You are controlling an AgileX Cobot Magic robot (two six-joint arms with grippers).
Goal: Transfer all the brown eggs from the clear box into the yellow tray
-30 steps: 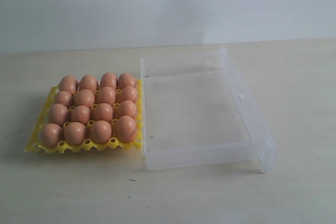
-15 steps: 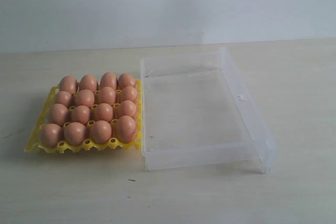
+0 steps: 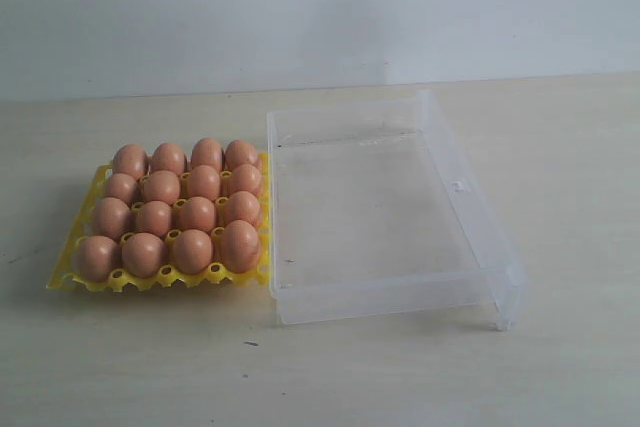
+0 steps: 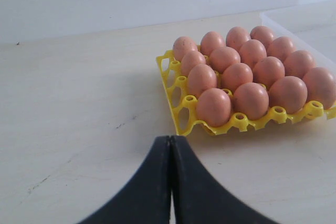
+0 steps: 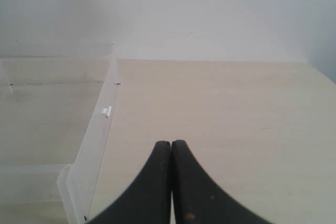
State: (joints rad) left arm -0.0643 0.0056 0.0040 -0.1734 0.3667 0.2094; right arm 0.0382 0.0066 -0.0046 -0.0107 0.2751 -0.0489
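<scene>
Several brown eggs [image 3: 190,209] [image 4: 252,66] fill the cells of the yellow tray [image 3: 70,269] [image 4: 176,90], which sits on the table left of the clear box [image 3: 455,187] [image 5: 89,150]. No egg shows inside the clear box. In the left wrist view my left gripper [image 4: 170,139] is shut with nothing in it, hovering over bare table a little short of the tray's corner. My right gripper [image 5: 171,143] is also shut and empty, over bare table just beside the box's outer wall. Neither arm appears in the exterior view.
The pale wooden table [image 3: 560,367] runs back to a plain white wall [image 3: 320,7]. A small white clip [image 5: 107,112] sticks out from the box's side wall.
</scene>
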